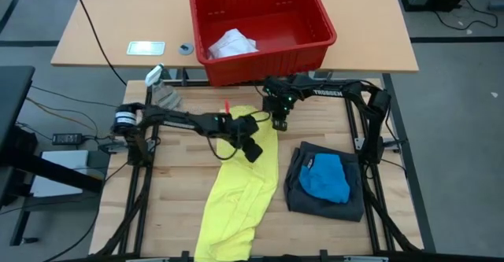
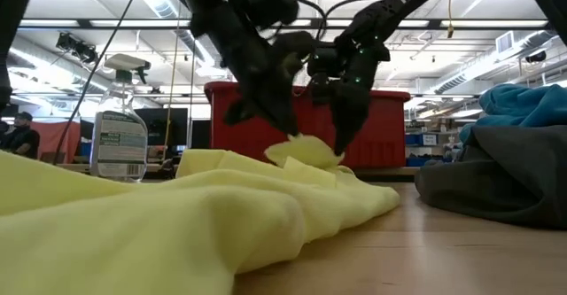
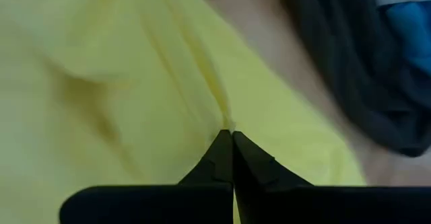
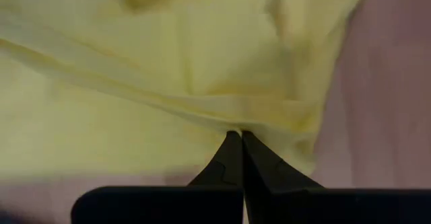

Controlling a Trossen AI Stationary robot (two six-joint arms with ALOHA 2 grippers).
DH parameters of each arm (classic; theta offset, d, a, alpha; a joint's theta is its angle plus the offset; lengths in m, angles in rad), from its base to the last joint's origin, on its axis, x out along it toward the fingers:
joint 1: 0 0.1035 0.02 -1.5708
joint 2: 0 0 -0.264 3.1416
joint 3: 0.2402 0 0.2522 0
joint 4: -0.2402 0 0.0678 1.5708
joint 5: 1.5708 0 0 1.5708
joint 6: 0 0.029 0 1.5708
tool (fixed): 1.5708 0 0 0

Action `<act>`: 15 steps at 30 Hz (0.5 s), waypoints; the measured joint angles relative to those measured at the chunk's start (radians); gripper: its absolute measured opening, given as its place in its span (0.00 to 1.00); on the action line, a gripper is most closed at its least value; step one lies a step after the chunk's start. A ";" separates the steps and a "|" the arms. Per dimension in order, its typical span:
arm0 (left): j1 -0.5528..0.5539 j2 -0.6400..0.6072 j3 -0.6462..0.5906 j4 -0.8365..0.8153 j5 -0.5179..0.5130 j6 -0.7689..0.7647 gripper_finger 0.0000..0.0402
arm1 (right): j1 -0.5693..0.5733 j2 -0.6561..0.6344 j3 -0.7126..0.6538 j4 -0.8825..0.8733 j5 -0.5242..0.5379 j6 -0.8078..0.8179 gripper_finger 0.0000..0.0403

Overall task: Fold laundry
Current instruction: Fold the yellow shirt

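Observation:
A yellow shirt (image 1: 236, 191) lies in a long crumpled strip from near the table's far edge to its near edge. My left gripper (image 1: 250, 148) is shut on it a little way in from its far end. My right gripper (image 1: 279, 123) is shut on the far end itself. In the low view the two grippers (image 2: 285, 128) (image 2: 341, 144) stand close together, with a raised bit of yellow cloth (image 2: 306, 151) between them. To the right, dark grey shorts (image 1: 327, 195) lie flat with a bright blue piece (image 1: 327, 175) on top. My left gripper pinches a raised crease of the yellow shirt (image 3: 225, 120) between its two shut fingertips, coming slanting down from the table's left. The cloth around the crease is slack and the rest lies on the table. My right gripper pinches the shirt's far edge at a thick hem-like fold (image 4: 232, 124) between its shut fingertips, coming steeply from above. One layer or several, I cannot tell. The held end is raised slightly and the cloth below rests on the table.
A red bin holding a white cloth (image 1: 232, 43) stands on the far table behind the work table. A clear spray bottle (image 2: 120, 131) stands at the far left. Bare wood shows at the table's left (image 1: 177, 183).

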 joint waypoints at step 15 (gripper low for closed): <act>0.032 0.002 0.000 0.059 0.032 -0.046 0.26 | -0.015 -0.016 -0.064 -0.012 0.127 0.316 0.38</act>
